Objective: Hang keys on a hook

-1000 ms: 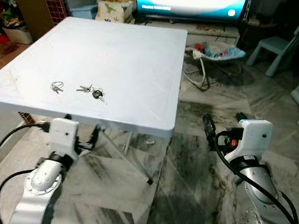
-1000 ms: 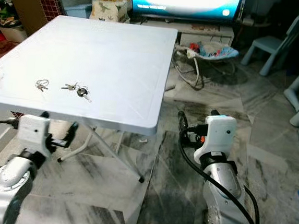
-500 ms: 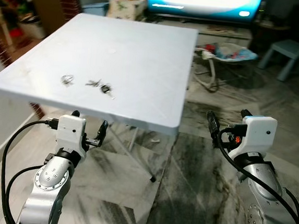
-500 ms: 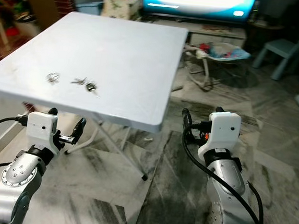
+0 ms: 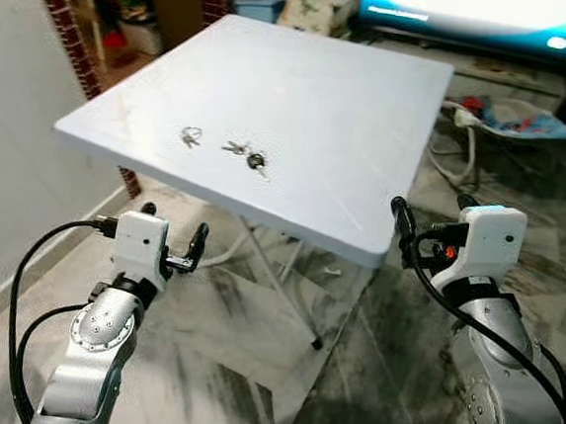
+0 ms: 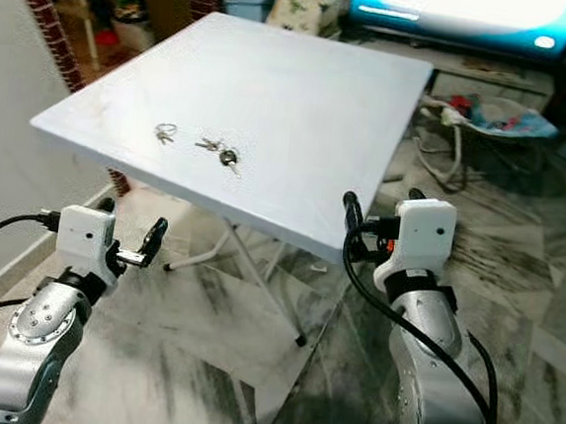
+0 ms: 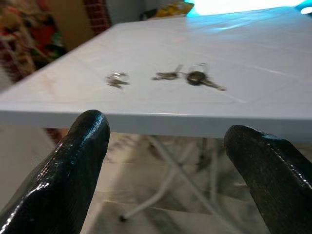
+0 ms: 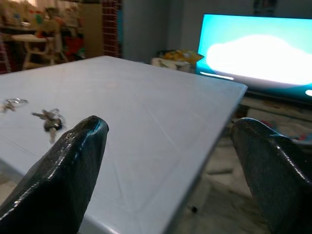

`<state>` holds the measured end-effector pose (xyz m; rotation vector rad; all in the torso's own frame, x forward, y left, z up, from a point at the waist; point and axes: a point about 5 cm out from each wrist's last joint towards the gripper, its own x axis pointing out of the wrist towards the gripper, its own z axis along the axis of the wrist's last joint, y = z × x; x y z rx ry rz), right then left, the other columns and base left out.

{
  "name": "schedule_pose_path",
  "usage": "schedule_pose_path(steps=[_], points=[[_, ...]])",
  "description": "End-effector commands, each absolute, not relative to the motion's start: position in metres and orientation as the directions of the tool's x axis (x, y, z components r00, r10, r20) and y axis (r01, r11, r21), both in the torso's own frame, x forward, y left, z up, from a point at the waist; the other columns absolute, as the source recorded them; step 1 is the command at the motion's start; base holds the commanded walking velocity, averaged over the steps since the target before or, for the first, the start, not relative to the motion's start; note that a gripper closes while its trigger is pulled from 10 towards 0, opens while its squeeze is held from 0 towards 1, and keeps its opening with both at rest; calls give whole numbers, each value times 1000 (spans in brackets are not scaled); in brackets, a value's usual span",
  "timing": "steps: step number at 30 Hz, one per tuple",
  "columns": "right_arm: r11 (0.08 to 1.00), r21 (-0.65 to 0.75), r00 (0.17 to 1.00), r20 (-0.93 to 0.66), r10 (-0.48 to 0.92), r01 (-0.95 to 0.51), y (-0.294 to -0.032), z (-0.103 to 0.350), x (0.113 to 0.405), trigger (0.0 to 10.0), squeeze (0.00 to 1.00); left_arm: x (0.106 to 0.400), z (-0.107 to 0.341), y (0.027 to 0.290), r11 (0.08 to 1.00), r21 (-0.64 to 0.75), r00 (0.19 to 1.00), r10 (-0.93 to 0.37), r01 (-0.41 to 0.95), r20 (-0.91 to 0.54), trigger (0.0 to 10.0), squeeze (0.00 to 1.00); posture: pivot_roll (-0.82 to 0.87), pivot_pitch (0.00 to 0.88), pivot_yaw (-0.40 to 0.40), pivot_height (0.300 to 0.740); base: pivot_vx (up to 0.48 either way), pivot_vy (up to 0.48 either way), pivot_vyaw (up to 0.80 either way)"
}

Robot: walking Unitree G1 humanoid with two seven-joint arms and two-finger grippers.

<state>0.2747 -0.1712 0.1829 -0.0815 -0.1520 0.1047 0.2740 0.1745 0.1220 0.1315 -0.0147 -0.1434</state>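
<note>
Two sets of keys lie on the white folding table (image 5: 353, 89) near its front left: a small key ring (image 5: 190, 136) and, just right of it, a bunch of keys (image 5: 246, 155) with a dark fob. My left gripper (image 5: 175, 224) hangs open below the table's near edge, a short way in front of the keys. In the left wrist view the bunch of keys (image 7: 195, 77) and the ring (image 7: 116, 79) show beyond its black fingers (image 7: 73, 165). My right gripper (image 5: 432, 207) is open beside the table's near right corner, holding nothing.
A lit TV (image 5: 479, 11) stands beyond the table, with a baby bouncer (image 5: 510, 113) on the floor in front of it. A white wall (image 5: 11, 149) and a brick pillar (image 5: 61, 24) close off the left. Folding table legs (image 5: 286, 292) cross the marble floor below the table.
The whole view has swung left and drawn slightly back, so the table now sits more to the right. Both grippers stay open and empty. The keys lie where they were.
</note>
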Motion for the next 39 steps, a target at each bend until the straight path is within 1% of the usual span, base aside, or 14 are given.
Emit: schedule_pose_path(steps=[1, 7, 11, 13, 19, 22, 26, 39], points=[[991, -89, 981, 154, 114, -101, -170, 185, 279, 10000, 0, 276, 125, 178, 980, 146, 990, -140, 136, 17, 10000, 0, -24, 40, 9, 740, 0, 0, 800], [989, -89, 977, 167, 134, -120, -165, 188, 286, 10000, 0, 276, 125, 181, 979, 152, 990, -139, 135, 14, 10000, 0, -22, 43, 11, 740, 0, 0, 800], [988, -69, 976, 160, 147, -138, -163, 188, 286, 10000, 0, 277, 125, 178, 980, 130, 987, -156, 152, 22, 10000, 0, -22, 43, 11, 740, 0, 0, 542], [990, -30, 980, 145, 140, -137, -162, 185, 284, 10000, 0, 276, 125, 177, 981, 107, 986, -167, 163, 23, 10000, 0, -31, 52, 22, 740, 0, 0, 0], [988, -11, 981, 123, 153, -153, -159, 182, 281, 10000, 0, 276, 123, 176, 980, 108, 985, -171, 168, 17, 10000, 0, -39, 59, 28, 740, 0, 0, 0], [982, -35, 974, 124, 188, -185, -156, 182, 279, 10000, 0, 277, 123, 175, 979, 107, 984, -175, 172, 15, 10000, 0, -41, 61, 29, 740, 0, 0, 0], [980, -50, 972, 124, 198, -193, -154, 183, 278, 10000, 0, 277, 123, 174, 979, 106, 984, -178, 176, 15, 10000, 0, -42, 64, 29, 740, 0, 0, 0], [970, -41, 963, 113, 244, -241, -146, 182, 279, 10000, 0, 276, 121, 177, 982, 99, 987, -162, 161, 8, 10000, 0, -31, 59, 21, 740, 0, -305, 0]])
